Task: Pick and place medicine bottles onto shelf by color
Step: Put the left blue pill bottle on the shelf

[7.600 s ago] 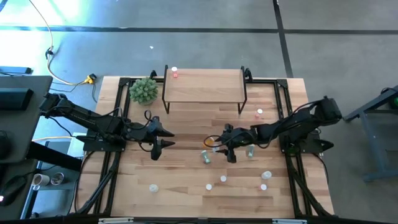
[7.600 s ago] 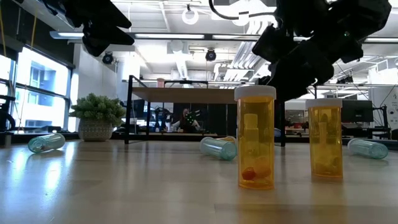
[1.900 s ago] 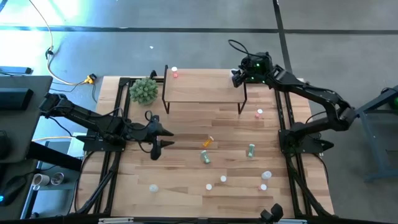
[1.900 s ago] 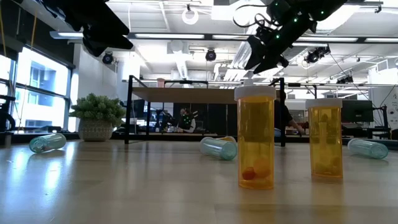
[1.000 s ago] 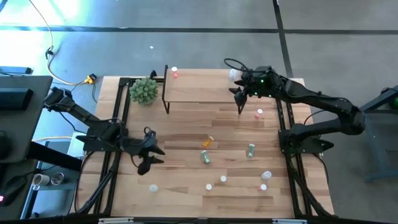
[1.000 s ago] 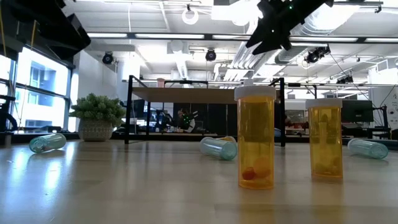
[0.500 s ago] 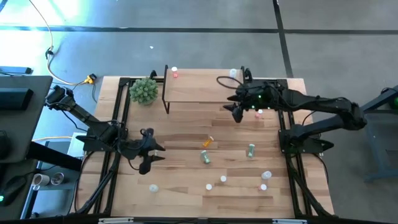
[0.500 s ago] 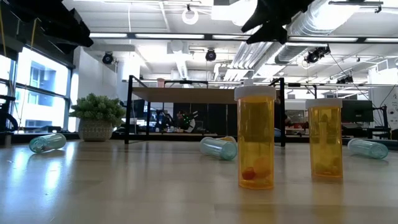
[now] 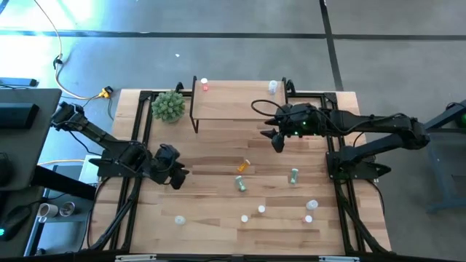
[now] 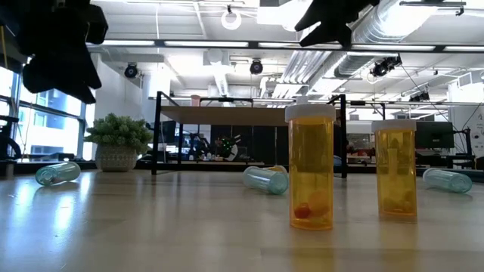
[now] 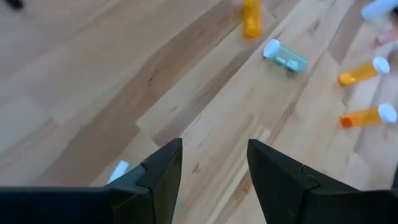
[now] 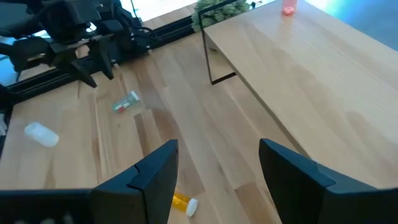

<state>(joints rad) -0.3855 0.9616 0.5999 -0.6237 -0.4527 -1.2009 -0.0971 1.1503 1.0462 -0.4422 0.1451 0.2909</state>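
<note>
The shelf stands at the table's far middle. On it are a pink bottle at its far left corner and a clear bottle at its far right corner. An orange bottle and two green bottles lie mid-table. Two orange bottles stand upright near the front. My left gripper hangs open over the table's left side, its fingers apart with nothing between them. My right gripper hangs open in front of the shelf's right end, holding nothing.
A green spiky plant sits left of the shelf. More small bottles lie near the front edge. Black frame rails run along both sides. Bare wood lies between the shelf and the mid-table bottles.
My right gripper has risen from mid-table toward the shelf's right end, staying open. My left gripper has rolled about its own line and tipped downward, staying open over the table's left side. The clear bottle has moved onto the shelf.
</note>
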